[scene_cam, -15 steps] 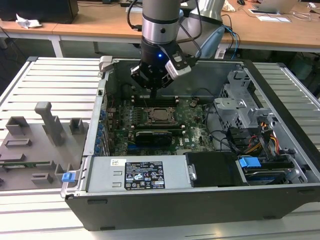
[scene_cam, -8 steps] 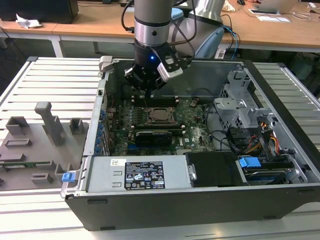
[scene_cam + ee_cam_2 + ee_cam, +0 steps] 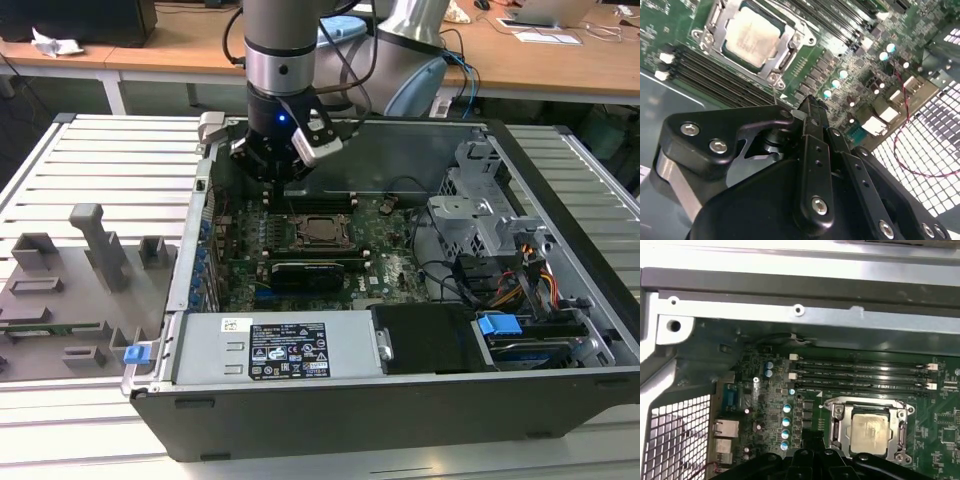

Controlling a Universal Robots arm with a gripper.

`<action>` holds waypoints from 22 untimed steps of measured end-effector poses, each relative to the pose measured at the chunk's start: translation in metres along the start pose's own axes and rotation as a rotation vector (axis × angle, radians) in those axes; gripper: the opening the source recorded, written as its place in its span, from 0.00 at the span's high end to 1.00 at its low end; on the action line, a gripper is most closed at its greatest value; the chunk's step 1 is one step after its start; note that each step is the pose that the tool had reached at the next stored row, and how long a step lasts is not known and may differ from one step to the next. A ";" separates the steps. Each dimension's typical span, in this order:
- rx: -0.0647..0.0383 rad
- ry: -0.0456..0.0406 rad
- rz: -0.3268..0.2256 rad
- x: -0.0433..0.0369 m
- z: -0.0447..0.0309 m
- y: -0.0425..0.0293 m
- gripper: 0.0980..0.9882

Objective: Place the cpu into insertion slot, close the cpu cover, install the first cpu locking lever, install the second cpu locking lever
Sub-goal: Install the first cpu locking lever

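The cpu [image 3: 751,36] lies flat in the insertion slot [image 3: 704,36] on the green motherboard; it is also in the first wrist view [image 3: 869,432] and the exterior view [image 3: 320,229]. The cpu cover [image 3: 784,54] is down, its silvery frame resting around the chip's edges [image 3: 837,426]. My gripper [image 3: 812,102] hovers beside the socket's corner, toward the case's rear wall, shut with nothing between its fingers. A thin metal rod [image 3: 775,93] stands up at that corner, just ahead of the fingertips. In the exterior view the gripper [image 3: 283,186] hangs above the board, behind the socket.
Memory slots [image 3: 860,375] run next to the socket. A black card [image 3: 305,270] sits in front of it, the power supply [image 3: 270,350] nearer still. A drive cage [image 3: 480,215] and cables fill the exterior view's right. A grey fixture plate [image 3: 70,280] lies outside the case.
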State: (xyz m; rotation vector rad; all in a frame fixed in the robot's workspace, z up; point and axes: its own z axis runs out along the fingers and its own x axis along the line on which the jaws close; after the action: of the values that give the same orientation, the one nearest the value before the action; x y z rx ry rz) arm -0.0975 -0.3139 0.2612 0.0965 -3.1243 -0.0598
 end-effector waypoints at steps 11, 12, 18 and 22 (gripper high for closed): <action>0.000 0.0000 0.000 0.0017 0.0052 0.0193 0.99; 0.000 -0.0001 0.000 0.0016 0.0053 0.0207 0.99; 0.000 0.0000 0.000 0.0013 0.0056 0.0238 0.99; 0.000 0.0000 0.000 -0.0009 0.0058 0.0237 0.99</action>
State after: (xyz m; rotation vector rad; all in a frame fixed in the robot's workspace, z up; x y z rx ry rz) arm -0.0982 -0.2900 0.2564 0.0966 -3.1244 -0.0598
